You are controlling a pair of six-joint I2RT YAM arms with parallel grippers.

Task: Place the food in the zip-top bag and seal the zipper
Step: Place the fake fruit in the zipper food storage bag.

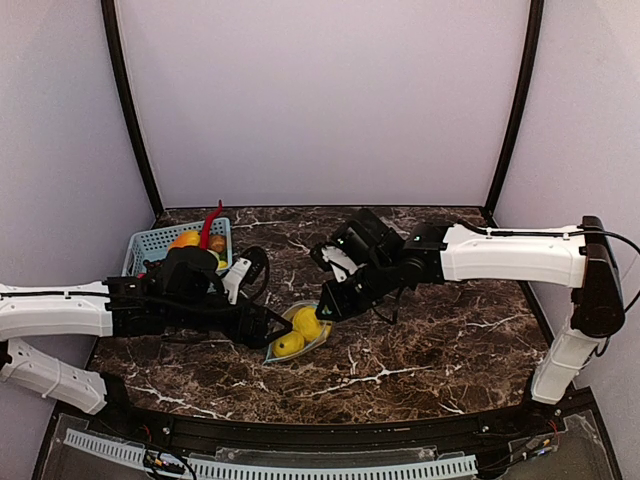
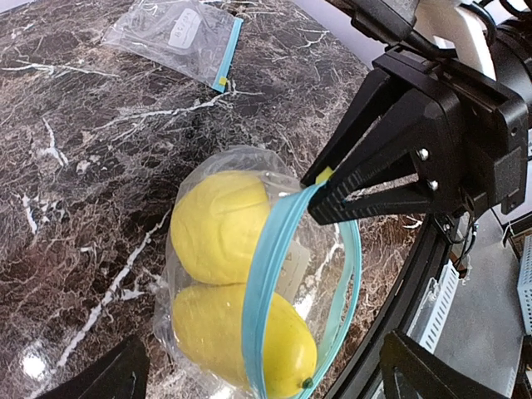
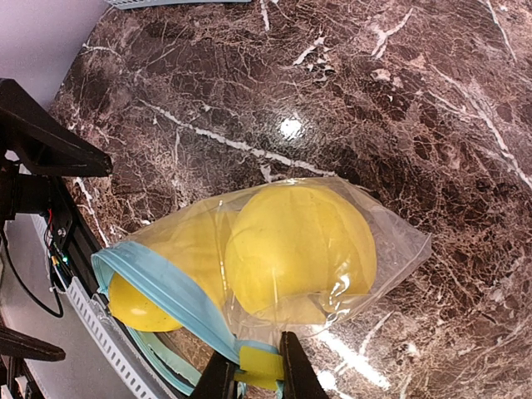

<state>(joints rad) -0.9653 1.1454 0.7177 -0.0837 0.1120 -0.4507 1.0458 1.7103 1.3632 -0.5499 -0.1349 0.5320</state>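
Lemons (image 2: pixel 220 224) are in, so sealing's up. Right pincer (image 3: pixel 249 370) pinches the zipper (image 2: pixel 266 283) end; left pincer (image 2: pixel 270 370), wide open, should probably clamp the bag (image 3: pixel 391 241) beneath it.

I see bright yellow oval lemons (image 2: pixel 218 226), a clear plastic bag (image 3: pixel 399 245) with teal zipper strip (image 2: pixel 264 291), and dark brown marble tabletop (image 2: pixel 83 166) veined white.

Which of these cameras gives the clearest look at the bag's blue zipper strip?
The left wrist view: the zipper runs nearly full length, its two sides parted. The right wrist view shows only one stretch; from above it's a thin sliver.
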